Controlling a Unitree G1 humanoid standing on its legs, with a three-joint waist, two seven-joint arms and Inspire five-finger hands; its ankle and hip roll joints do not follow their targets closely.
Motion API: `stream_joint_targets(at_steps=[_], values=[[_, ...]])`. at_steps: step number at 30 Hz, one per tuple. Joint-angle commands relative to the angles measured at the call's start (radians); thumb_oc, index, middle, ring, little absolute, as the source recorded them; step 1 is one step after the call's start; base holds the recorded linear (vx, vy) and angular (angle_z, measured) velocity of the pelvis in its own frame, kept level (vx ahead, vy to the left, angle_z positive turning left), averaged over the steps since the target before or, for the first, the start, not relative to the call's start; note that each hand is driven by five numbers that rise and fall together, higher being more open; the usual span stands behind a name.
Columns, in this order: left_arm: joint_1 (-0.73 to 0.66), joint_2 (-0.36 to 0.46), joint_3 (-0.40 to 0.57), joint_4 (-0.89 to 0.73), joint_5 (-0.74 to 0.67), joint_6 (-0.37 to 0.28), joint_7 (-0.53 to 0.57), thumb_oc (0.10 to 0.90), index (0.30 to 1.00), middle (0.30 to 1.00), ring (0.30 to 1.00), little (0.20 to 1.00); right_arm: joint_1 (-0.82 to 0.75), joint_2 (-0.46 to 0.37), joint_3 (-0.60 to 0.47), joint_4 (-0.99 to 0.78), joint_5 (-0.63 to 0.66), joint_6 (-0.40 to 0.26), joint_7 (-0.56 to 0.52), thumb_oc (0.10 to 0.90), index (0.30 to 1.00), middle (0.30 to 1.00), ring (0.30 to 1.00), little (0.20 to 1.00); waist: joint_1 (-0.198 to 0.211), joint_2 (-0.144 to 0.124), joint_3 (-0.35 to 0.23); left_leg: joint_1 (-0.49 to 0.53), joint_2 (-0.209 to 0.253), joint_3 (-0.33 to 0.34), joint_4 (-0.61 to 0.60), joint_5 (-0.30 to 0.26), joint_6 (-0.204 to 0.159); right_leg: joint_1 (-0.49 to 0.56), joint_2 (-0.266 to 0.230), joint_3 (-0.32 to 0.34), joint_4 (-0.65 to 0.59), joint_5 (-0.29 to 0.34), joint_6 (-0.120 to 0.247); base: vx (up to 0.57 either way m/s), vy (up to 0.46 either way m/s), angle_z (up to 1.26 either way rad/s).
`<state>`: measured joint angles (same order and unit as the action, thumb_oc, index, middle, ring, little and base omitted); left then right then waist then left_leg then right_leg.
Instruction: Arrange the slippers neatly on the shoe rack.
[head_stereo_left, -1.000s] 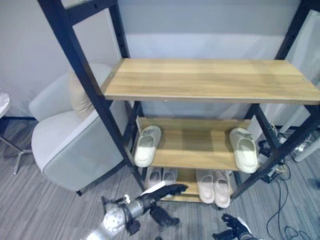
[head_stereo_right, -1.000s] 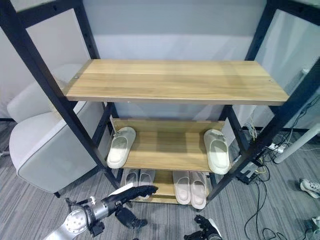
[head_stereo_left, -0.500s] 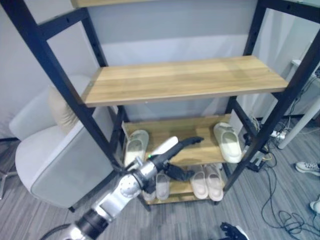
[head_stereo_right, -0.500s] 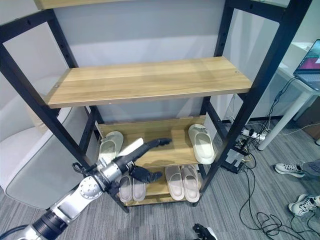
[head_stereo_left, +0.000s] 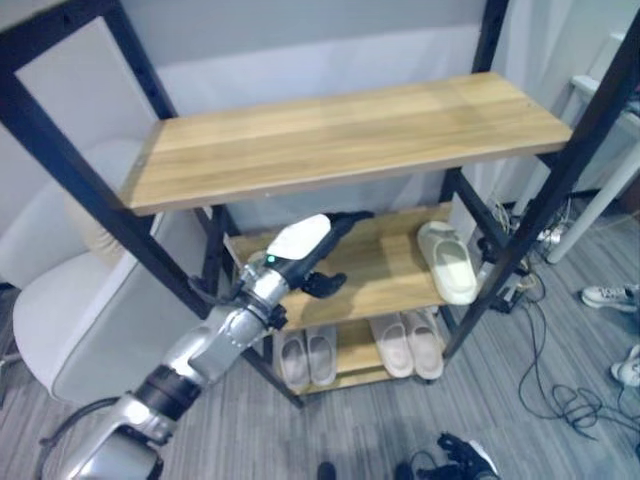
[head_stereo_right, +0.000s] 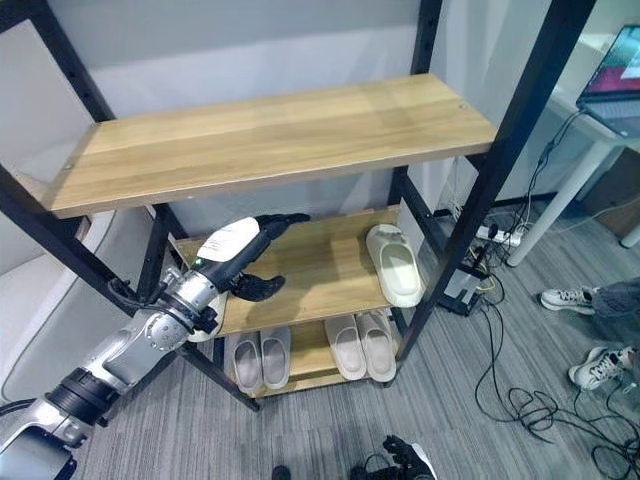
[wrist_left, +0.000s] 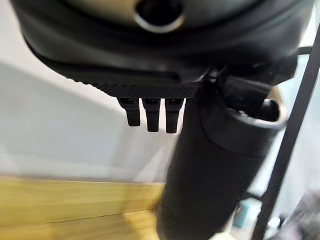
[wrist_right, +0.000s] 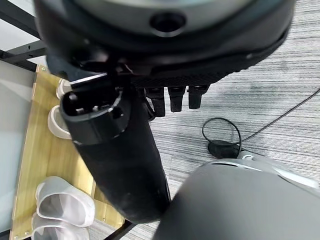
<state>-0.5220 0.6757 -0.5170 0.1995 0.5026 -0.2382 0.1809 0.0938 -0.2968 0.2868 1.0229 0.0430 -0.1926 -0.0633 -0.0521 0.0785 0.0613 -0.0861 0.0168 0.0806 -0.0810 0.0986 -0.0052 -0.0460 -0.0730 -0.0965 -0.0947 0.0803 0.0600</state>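
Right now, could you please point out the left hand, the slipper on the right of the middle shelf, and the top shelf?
left hand (head_stereo_right: 243, 256), right eye view, on the back of the hand.
slipper (head_stereo_right: 394, 265), right eye view, on its strap.
top shelf (head_stereo_right: 270, 133), right eye view, on the bare wooden board.

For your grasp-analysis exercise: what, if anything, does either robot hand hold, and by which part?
Nothing is held. The left hand reaches open over the middle shelf; the right hand hangs open.

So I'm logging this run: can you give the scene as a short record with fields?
rack: black frame, wooden shelves
middle shelf: one pale slipper at each end
bottom shelf: grey pair on the left, pale pair on the right
left hand: open, reaching in over the middle shelf, holding nothing
right hand: low, above the floor
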Motion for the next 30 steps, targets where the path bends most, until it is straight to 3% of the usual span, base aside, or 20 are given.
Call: stream_joint_targets(at_steps=[1, 14, 23, 30], values=[[-0.277, 0.06, 0.043, 0.076, 0.108, 0.004, 0.172, 0.8, 0.9, 0.9, 0.9, 0.9, -0.039, -0.057, 0.032, -0.066, 0.007, -0.06, -0.018, 0.8, 0.9, 0.9, 0.9, 0.9, -0.001, -0.01, 0.023, -0.007, -0.003, -0.01, -0.006, -0.077, -0.051, 0.007, -0.028, -0.049, 0.007, -0.078, 0.085, -0.04, 0.037, -0.09], [-0.336, 0.208, 0.035, 0.187, 0.215, 0.083, 0.235, 0.8, 0.9, 0.9, 0.9, 0.9, -0.043, -0.078, 0.037, -0.096, 0.011, -0.085, -0.031, 0.8, 0.9, 0.9, 0.9, 0.9, 0.007, -0.018, 0.05, -0.068, -0.004, 0.009, -0.006, -0.065, -0.042, -0.066, -0.032, -0.026, 0.011, -0.053, 0.089, -0.03, 0.02, -0.08], [-0.354, 0.234, -0.011, 0.232, 0.287, 0.126, 0.209, 0.8, 0.9, 0.9, 0.9, 0.9, -0.052, -0.077, 0.042, -0.111, 0.01, -0.088, -0.035, 0.8, 0.9, 0.9, 0.9, 0.9, 0.014, -0.019, 0.052, -0.066, -0.011, 0.004, -0.006, -0.069, -0.038, -0.063, -0.038, -0.036, 0.014, -0.053, 0.095, 0.0, 0.0, 0.0], [-0.371, 0.207, -0.022, 0.256, 0.319, 0.169, 0.163, 0.8, 0.9, 0.9, 0.9, 0.9, -0.057, -0.077, 0.037, -0.137, 0.013, -0.08, -0.033, 0.8, 0.9, 0.9, 0.9, 0.9, 0.019, -0.022, 0.053, -0.059, -0.015, -0.005, -0.006, -0.073, -0.034, -0.054, -0.04, -0.045, 0.014, -0.055, 0.096, 0.0, 0.0, 0.0]])
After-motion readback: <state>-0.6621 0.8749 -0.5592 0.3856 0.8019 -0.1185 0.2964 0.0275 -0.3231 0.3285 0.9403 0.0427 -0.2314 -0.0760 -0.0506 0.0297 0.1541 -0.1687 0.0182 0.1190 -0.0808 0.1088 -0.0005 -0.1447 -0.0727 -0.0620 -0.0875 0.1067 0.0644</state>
